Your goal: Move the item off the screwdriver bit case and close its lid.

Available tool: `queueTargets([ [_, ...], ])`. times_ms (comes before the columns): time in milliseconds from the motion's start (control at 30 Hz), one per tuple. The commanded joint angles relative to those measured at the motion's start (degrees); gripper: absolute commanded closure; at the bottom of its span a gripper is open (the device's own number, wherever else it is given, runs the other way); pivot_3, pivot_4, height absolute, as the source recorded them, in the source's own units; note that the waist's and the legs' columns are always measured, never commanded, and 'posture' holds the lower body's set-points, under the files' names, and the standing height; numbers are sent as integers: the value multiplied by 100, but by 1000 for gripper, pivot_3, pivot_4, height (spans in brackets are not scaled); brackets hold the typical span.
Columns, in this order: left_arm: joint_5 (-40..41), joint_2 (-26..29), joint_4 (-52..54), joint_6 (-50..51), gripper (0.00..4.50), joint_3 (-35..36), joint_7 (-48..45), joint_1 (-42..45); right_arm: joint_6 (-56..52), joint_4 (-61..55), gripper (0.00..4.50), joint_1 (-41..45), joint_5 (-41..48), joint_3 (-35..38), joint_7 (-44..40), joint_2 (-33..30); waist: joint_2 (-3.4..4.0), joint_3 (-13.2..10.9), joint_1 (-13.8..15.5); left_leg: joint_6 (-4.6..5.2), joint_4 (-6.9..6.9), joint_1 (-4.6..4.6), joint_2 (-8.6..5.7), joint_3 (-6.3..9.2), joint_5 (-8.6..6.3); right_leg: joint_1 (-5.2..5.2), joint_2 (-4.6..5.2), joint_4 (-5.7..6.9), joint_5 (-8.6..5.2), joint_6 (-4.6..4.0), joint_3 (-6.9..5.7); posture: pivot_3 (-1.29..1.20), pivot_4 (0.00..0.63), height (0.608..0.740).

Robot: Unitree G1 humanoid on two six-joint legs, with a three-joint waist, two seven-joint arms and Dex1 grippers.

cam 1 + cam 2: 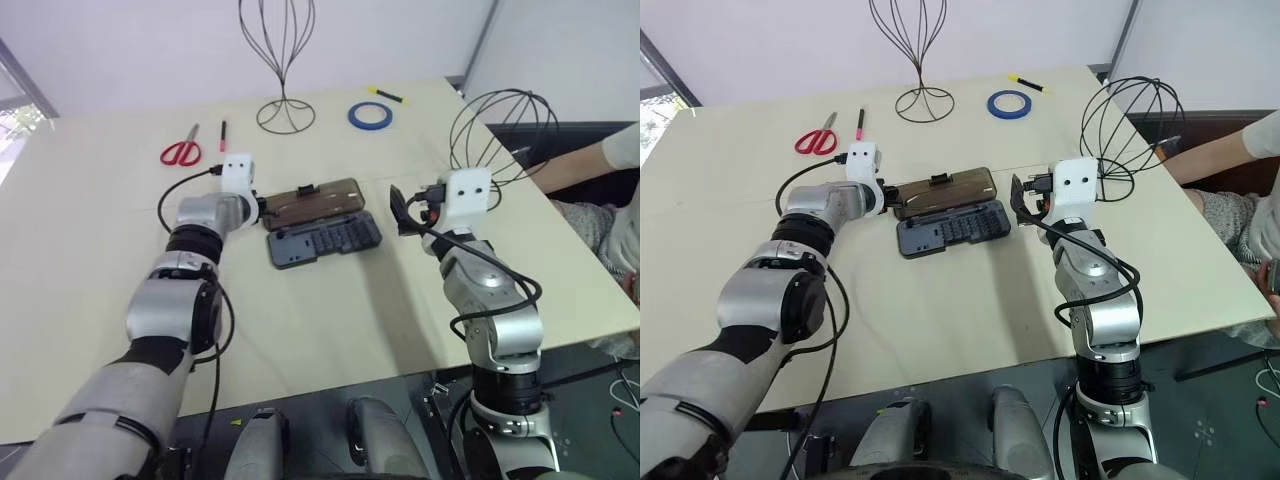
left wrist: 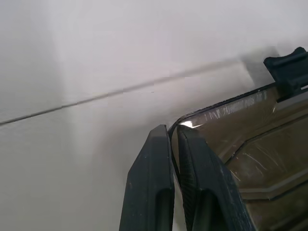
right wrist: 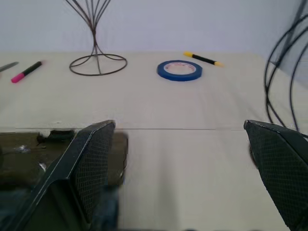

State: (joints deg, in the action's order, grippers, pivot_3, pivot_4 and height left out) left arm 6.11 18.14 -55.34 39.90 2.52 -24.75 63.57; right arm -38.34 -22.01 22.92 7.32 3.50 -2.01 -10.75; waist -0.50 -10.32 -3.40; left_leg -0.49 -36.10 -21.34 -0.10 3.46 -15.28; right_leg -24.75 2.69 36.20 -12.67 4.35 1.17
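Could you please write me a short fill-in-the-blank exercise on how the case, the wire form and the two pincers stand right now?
1. The left pincer is pinched on a corner of the smoky brown ____.
2. The screwdriver bit case lies ____, with its rows of bits showing.
3. The right pincer has its fingers spread ____ and holds nothing.
4. The globe-shaped wire form now stands on the ____, off the case.

Missing words: lid; open; wide; table
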Motion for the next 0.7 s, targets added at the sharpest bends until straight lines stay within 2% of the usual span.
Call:
queueTargets([
  [33, -190, 472, 576, 547, 4447, -527, -948, -410, 151, -95, 0, 70, -41, 5, 4, 34, 0, 0, -53, 0, 1, -1, 0, 1, 0, -3, -1, 2, 0, -1, 1, 0, 150, 740],
  [233, -145, 1173, 1848, 1172, 4447, -802, -1485, -962, 185, -62, 0, 58, -66, -43, -10, 82, 0, 0, -73, 2, 5, -1, 6, 0, -1, -13, -8, 6, -1, -3, 9, 0, 150, 740],
  [367, 73, 1338, 3432, 2028, 4447, -553, -1247, -1715, 206, -46, 0, 52, -75, -70, -9, 119, 0, 0, -56, 1, 1, -6, 7, 0, -1, -13, -3, 7, -1, -3, 9, 0, 150, 740],
  [467, 86, 1195, 4702, 2517, 4447, -135, -637, -2418, 220, -41, 0, 36, -71, -81, -11, 129, 0, 0, -40, 1, 0, -10, 7, -1, 0, -14, 2, 6, -1, -3, 12, 0, 150, 740],
  [600, 140, 667, 6226, 3439, 4447, 461, 97, -3249, 224, -3, 0, 36, -49, -121, -52, 135, 0, 1, 5, 0, -3, -8, 5, -3, 0, -12, 7, 6, -1, -2, 13, 0, 150, 740],
  [700, 57, 323, 6903, 3703, 4447, 714, 554, -3629, 237, 63, 0, 83, -30, -151, -130, 111, 0, 2, 64, 0, -5, -7, 4, -3, 0, -12, 6, 6, -1, -2, 12, 0, 150, 740],
])
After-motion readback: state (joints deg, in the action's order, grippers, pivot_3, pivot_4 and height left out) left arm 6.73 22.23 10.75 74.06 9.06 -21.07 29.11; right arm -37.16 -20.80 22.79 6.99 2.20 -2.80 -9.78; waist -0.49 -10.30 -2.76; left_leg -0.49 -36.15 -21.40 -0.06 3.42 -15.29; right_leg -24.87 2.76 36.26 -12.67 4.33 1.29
